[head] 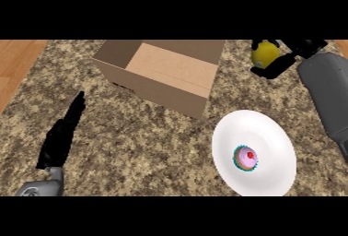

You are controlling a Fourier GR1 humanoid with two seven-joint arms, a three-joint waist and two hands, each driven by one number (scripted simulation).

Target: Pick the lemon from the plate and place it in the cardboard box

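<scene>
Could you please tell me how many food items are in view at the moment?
2: a yellow lemon held in the right hand at upper right, and a small pink-frosted cupcake on the white round plate. The open cardboard box may hide more.

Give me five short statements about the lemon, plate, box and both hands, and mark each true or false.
1. The right robot hand holds the lemon. True.
2. The lemon lies on the plate. False: it is held off the plate, beyond it and to the right of the box.
3. A cupcake sits on the plate. True.
4. The cardboard box is closed. False: its opening shows.
5. The left robot hand grips the box. False: it rests open, apart from it, at the view's left.
</scene>
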